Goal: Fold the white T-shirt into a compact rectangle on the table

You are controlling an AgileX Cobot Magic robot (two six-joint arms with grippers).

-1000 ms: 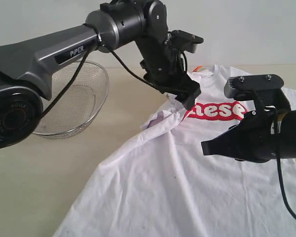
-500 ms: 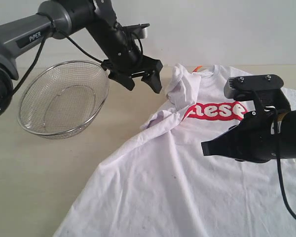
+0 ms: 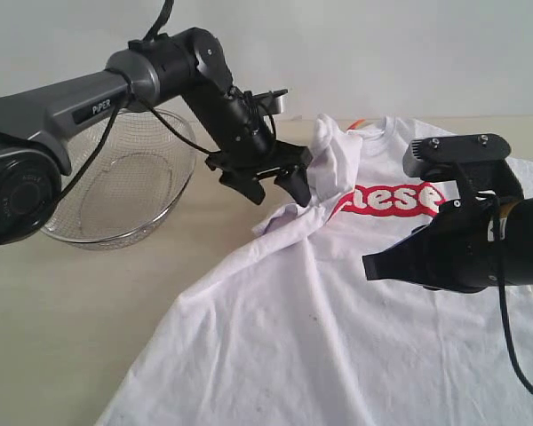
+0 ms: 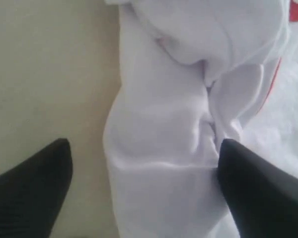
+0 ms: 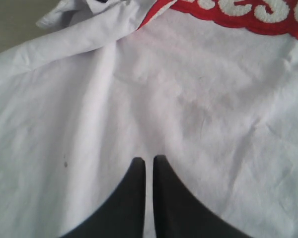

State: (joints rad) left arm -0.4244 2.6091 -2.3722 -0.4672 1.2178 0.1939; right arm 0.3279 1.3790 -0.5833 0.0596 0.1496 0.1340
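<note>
The white T-shirt [image 3: 320, 328] lies spread face up on the table [image 3: 71, 337], its red band [image 3: 386, 198] across the chest and an orange tag [image 3: 357, 122] at the neck. One sleeve is bunched up in a ridge by the shoulder [image 3: 330, 155]. My left gripper [image 3: 278, 185] is open right at that bunch. In the left wrist view the folded white cloth [image 4: 164, 124] lies between its spread fingers, left gripper [image 4: 145, 148]. My right gripper [image 3: 369, 266] hovers shut over the shirt's middle, empty, right gripper [image 5: 149, 159] above plain white cloth [image 5: 188, 89].
A round wire-mesh basket [image 3: 124, 186] stands on the table at the back left, behind my left arm. Bare beige tabletop [image 4: 39, 74] lies left of the shirt. The shirt's hem runs out of the exterior view at the bottom.
My left gripper came down open to the bunched sleeve. The right arm has not moved.
</note>
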